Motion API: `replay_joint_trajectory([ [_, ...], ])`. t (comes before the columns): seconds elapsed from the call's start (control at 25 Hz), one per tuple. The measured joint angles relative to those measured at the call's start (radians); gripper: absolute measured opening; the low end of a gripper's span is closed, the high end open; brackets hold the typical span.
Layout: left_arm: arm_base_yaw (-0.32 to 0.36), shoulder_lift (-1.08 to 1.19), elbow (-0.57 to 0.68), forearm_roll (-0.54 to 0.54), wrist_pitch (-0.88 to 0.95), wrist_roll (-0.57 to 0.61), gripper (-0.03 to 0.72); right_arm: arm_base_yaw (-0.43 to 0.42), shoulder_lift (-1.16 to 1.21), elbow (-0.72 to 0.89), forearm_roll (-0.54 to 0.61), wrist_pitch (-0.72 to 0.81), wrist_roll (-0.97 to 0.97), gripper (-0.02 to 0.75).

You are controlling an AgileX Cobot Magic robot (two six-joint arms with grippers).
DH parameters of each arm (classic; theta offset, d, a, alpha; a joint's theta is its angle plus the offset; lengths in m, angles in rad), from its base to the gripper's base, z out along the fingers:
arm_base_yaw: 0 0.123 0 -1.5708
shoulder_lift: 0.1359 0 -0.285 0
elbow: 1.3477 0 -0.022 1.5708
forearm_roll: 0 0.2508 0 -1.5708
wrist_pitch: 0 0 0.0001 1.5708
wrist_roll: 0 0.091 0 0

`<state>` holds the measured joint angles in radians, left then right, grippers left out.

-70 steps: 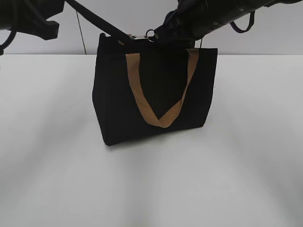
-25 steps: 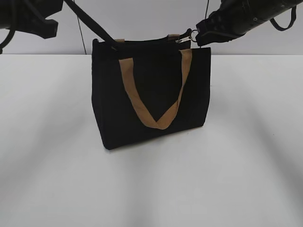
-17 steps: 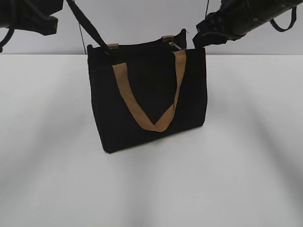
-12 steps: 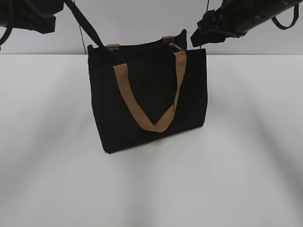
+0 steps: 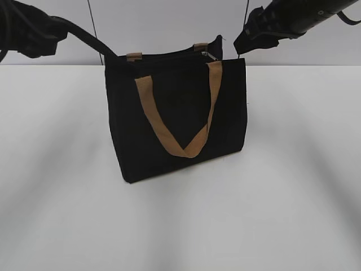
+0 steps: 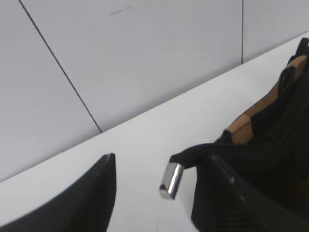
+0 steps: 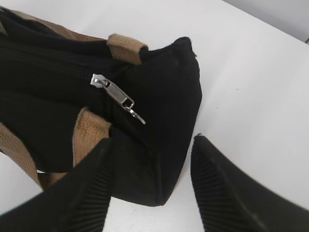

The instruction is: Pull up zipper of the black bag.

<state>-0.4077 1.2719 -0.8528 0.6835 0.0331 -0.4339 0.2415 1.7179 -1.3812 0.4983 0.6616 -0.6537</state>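
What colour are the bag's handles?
The strap handles are tan-brown, on a black bag. The exterior view shows them best.

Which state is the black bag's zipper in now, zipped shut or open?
Shut, as far as visible: on the black bag, the zipper line lies closed, its metal pull near the end. The far end is out of view.

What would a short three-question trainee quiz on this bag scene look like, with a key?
1. True or false: the right gripper is shut on the zipper pull.
2. Which end of the bag is the pull at in the exterior view: A left, B right, C middle?
3. Fill in: the left gripper is ____, with a metal-tipped strap end between its fingers.

Key:
1. False; its fingers are open and the pull lies free.
2. B.
3. Open.
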Motion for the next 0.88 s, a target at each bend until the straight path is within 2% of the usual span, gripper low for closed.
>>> replay_joint_trajectory([
  [0.6, -0.02, -0.001, 0.0, -0.204, 0.258, 0.011, 0.437, 0.0, -0.005, 0.0, -0.01, 0.022, 0.001, 0.388],
  [0.76, -0.033, -0.001, 0.0, -0.332, 0.326, 0.085, 0.437, 0.0, -0.005, 0.0, -0.01, 0.035, 0.001, 0.388],
  [0.88, -0.033, -0.001, 0.0, -0.405, 0.398, 0.1, 0.437, 0.0, -0.005, 0.0, -0.029, 0.058, 0.001, 0.388],
])
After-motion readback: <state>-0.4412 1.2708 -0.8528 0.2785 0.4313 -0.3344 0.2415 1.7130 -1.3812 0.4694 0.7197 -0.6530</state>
